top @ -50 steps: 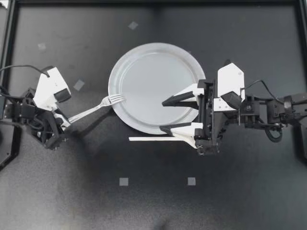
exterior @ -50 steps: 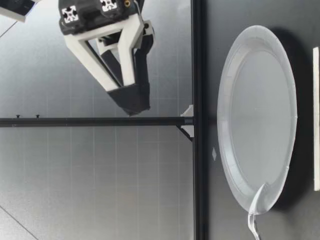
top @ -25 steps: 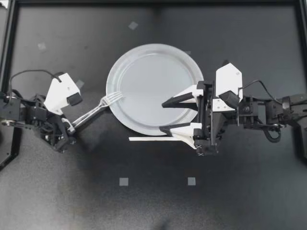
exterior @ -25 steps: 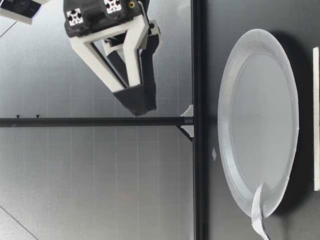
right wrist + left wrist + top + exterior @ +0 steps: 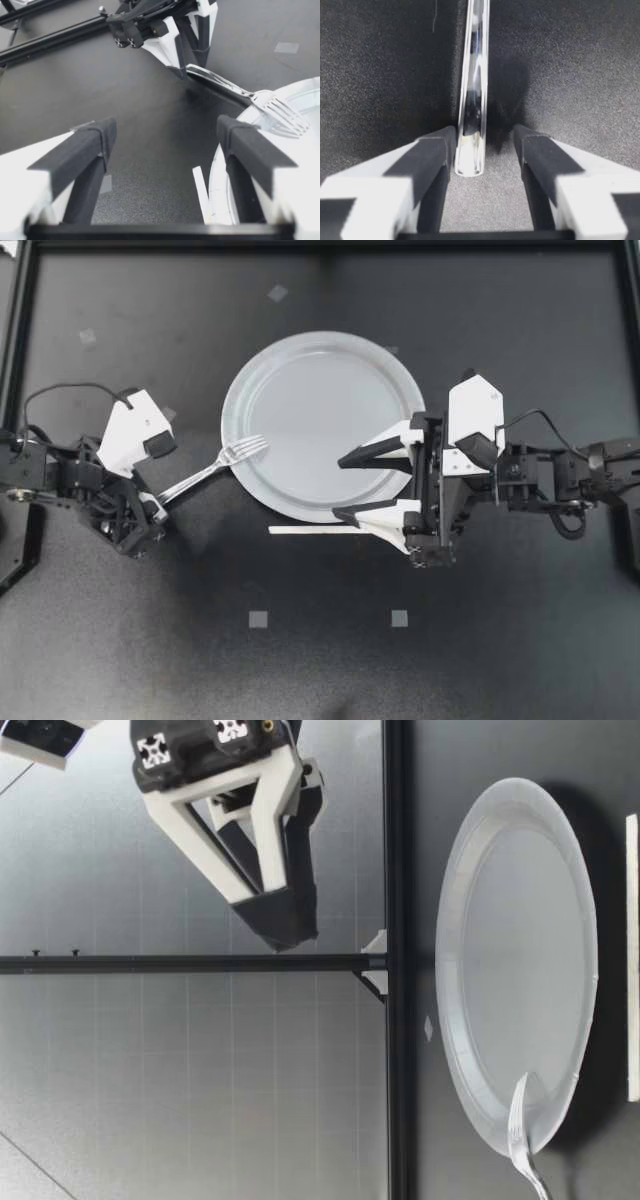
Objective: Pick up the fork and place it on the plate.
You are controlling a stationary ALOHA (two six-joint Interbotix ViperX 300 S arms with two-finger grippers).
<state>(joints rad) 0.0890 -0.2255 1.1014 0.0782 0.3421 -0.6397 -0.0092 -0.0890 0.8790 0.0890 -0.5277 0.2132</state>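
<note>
A metal fork (image 5: 215, 469) lies slanted with its tines over the left rim of the pale round plate (image 5: 322, 360) and its handle running back to my left gripper (image 5: 157, 504). In the left wrist view the handle end (image 5: 470, 150) sits between the open fingers, against one pad (image 5: 437, 155) and apart from the other. My right gripper (image 5: 343, 487) hangs open over the plate's right edge, holding nothing. From the right wrist the fork (image 5: 240, 91) shows ahead, its tines on the plate (image 5: 310, 95).
A thin white strip (image 5: 312, 530) lies on the black table just in front of the plate, under my right gripper's nearer finger. Small grey tape squares (image 5: 258, 619) dot the table. In the low view a gripper (image 5: 280, 925) hangs high above the table.
My left arm moved right, sliding the fork's tines a little farther onto the plate. Its fingers then spread, so only one still touches the handle. The right arm stayed put.
</note>
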